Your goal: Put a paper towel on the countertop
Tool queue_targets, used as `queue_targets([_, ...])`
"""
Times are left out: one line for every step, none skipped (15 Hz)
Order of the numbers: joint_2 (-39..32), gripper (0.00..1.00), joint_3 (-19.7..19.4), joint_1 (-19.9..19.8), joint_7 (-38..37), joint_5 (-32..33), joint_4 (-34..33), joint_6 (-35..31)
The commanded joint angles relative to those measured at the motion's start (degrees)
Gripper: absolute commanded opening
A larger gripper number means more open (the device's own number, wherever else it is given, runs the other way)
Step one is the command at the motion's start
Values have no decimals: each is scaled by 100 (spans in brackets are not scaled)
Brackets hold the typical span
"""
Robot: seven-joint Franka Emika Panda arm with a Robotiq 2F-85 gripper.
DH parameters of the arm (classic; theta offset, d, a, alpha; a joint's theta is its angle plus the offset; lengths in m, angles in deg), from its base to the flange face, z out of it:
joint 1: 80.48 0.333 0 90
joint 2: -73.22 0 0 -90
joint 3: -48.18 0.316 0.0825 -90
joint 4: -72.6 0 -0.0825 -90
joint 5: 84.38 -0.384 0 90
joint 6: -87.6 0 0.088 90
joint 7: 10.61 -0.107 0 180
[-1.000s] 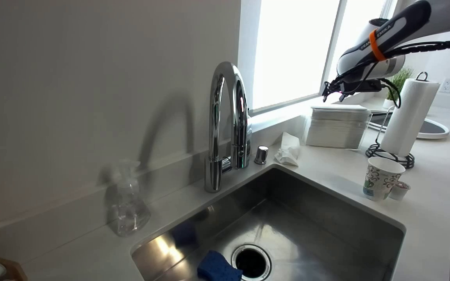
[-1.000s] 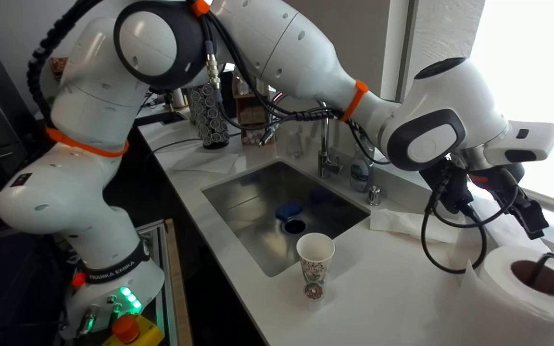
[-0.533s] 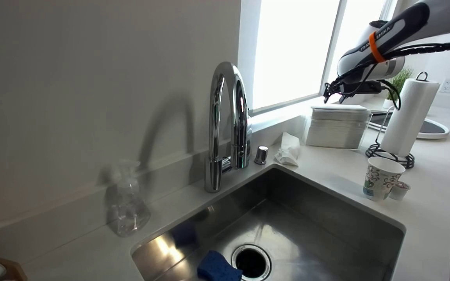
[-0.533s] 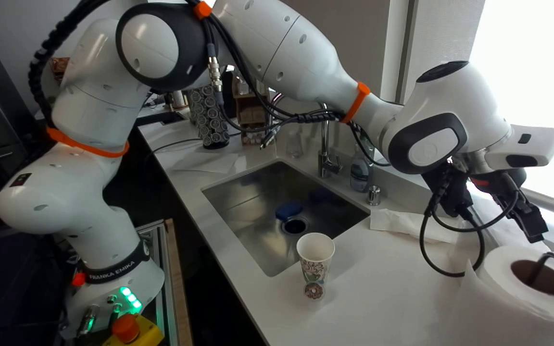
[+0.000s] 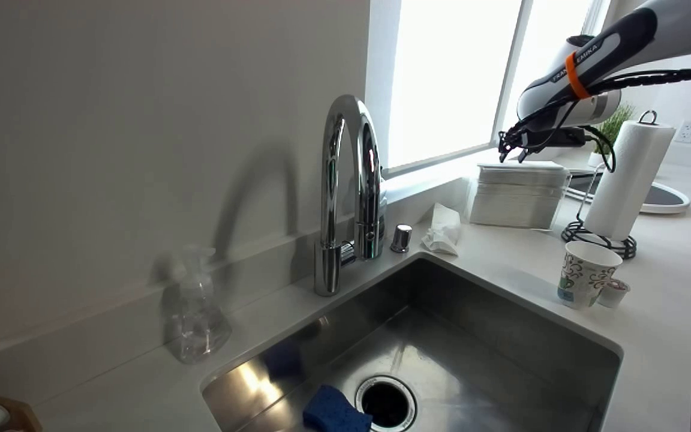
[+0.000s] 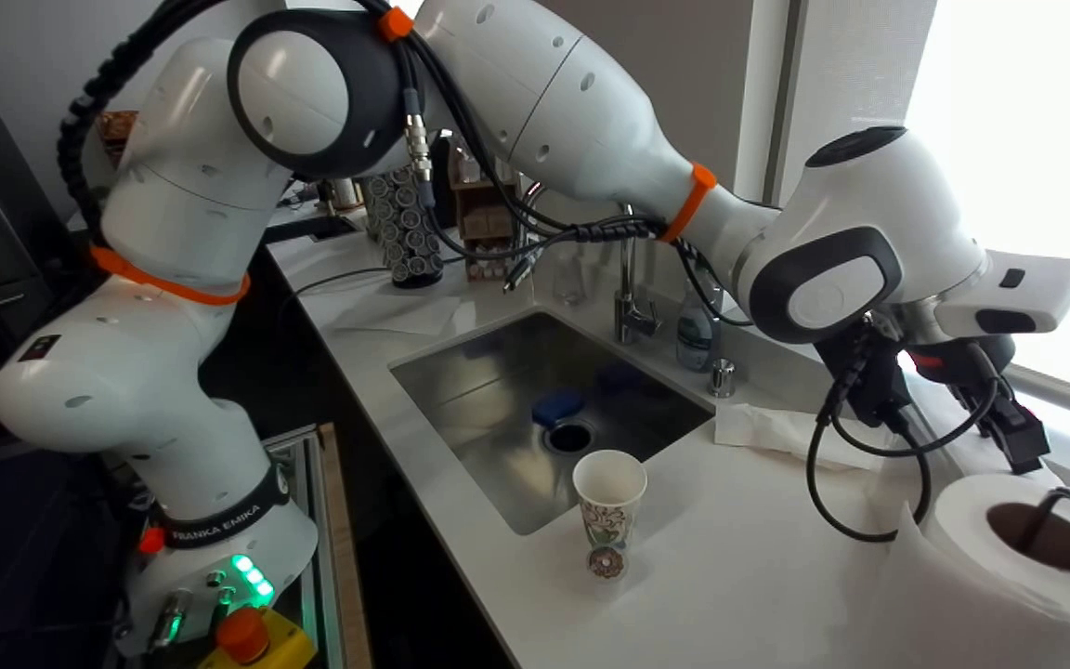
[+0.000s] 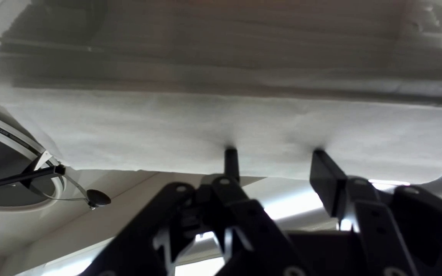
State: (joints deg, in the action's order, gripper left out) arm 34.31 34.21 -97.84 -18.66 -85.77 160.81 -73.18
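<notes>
The white paper towel roll [image 5: 630, 180] stands on a thin-rod holder, upright; its top also shows in an exterior view [image 6: 1009, 576]. A stack of folded white paper sheets [image 5: 519, 195] stands in a clear box near the window; its top fills the middle of the wrist view [image 7: 148, 126]. My gripper [image 5: 511, 159] is open just above the stack, fingers pointing down. In the wrist view the fingertips [image 7: 276, 150] are apart, at or very near the top sheet; I cannot tell if they touch. Nothing shows between them. The pale countertop [image 5: 660, 342] surrounds the sink.
A paper cup [image 5: 588, 275] and a small pod [image 5: 614, 293] stand beside the sink [image 5: 525, 315]. Crumpled white paper [image 5: 442, 231] lies near the chrome faucet [image 5: 329, 198]. A blue sponge [image 5: 336, 411] is in the sink. A round-edged white tray [image 5: 669, 201] lies behind the roll.
My gripper has moved down a little toward the top of the folded stack. The roll, cup and crumpled paper have not moved.
</notes>
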Motion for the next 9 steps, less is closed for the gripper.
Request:
queue_targets([-127,48,34,-39,-40,-138,-140,-7])
queue_targets([-127,42,37,-41,-33,-137,-137,-4])
queue_targets([-127,41,37,-40,-32,-137,-135,-3])
queue_targets([-127,37,39,-42,-27,-137,-135,0])
queue_targets([-127,30,44,-45,-21,-139,-136,0])
queue_targets([-126,31,49,-47,-14,-140,-134,5])
queue_targets([-126,29,48,-46,-15,-139,-134,4])
queue_targets([-127,23,55,-49,-5,-139,-133,8])
queue_targets([-129,25,57,-48,0,-135,-132,15])
